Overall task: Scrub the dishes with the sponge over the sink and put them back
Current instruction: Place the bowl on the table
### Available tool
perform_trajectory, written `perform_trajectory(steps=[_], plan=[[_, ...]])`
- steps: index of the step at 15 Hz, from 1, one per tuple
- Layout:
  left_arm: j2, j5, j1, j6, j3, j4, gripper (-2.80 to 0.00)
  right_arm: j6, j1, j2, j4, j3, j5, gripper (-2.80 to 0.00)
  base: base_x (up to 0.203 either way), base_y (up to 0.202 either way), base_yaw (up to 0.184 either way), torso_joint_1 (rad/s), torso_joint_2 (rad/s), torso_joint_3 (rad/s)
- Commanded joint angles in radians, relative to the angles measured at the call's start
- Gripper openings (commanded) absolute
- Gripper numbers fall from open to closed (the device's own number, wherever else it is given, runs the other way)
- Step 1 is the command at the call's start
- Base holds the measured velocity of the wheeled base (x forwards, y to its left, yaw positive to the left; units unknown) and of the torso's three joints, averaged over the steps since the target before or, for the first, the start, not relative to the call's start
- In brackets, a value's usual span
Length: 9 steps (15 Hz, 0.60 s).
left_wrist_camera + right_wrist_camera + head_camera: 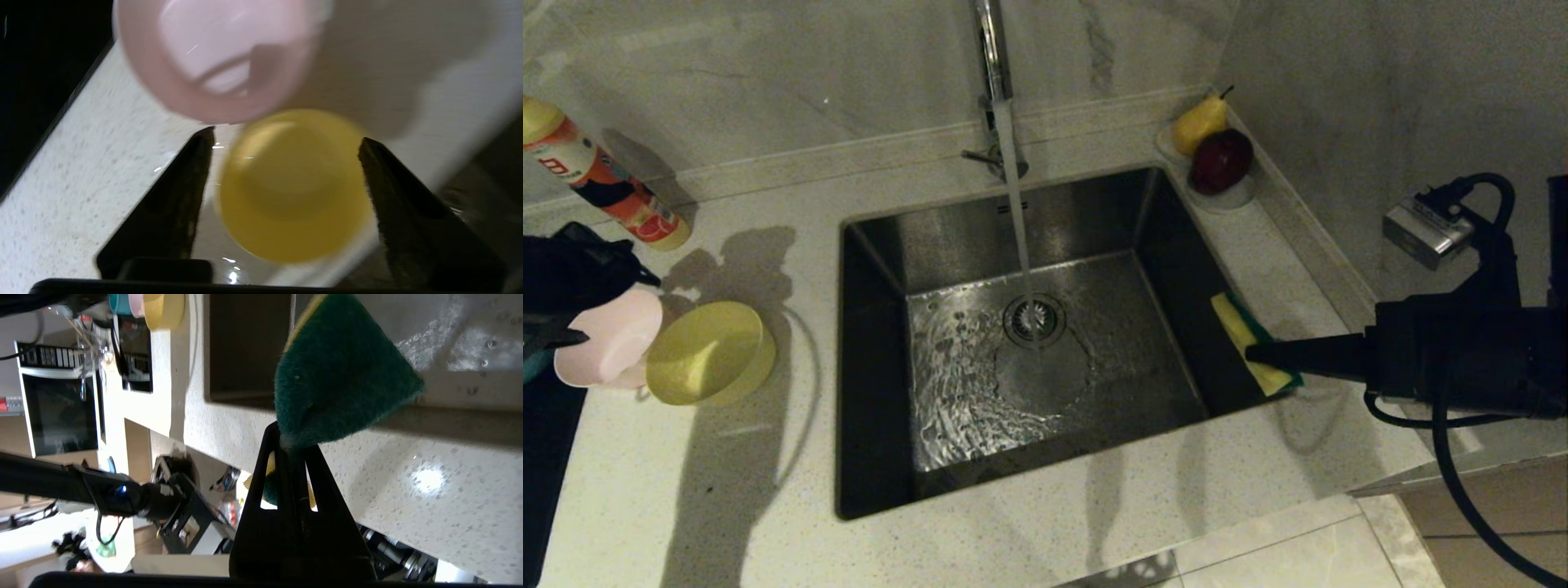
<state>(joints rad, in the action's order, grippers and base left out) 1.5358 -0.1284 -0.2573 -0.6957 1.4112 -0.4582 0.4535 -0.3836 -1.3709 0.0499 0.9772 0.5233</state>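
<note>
Listing what we see: sink (882,269), centre, tap water falling onto its drain. Sponge (1252,343), at the sink's right rim, pinched in our right gripper (1250,353), fingers closed tight on it. Yellow bowl (709,353) and pink bowl (609,336), touching, on the left counter. Left gripper (286,143), fingers spread wide either side of the yellow bowl, holding nothing.
</note>
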Motion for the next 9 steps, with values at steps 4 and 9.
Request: perform_trajectory(steps=[4,9], plan=[[-0.105,0.06,0.097,0.123,0.1,-0.001,-2.8,-0.001,0.057,0.026,-0.001,0.01,-0.028,-2.8,0.0,0.0,0.0,0.0,0.0,0.0],[-0.159,0.203,0.17,0.333,0.111,0.01,-2.8,-0.14,0.09,0.004,-0.012,-0.002,-0.24,-2.8,0.0,0.0,0.0,0.0,0.0,0.0]])
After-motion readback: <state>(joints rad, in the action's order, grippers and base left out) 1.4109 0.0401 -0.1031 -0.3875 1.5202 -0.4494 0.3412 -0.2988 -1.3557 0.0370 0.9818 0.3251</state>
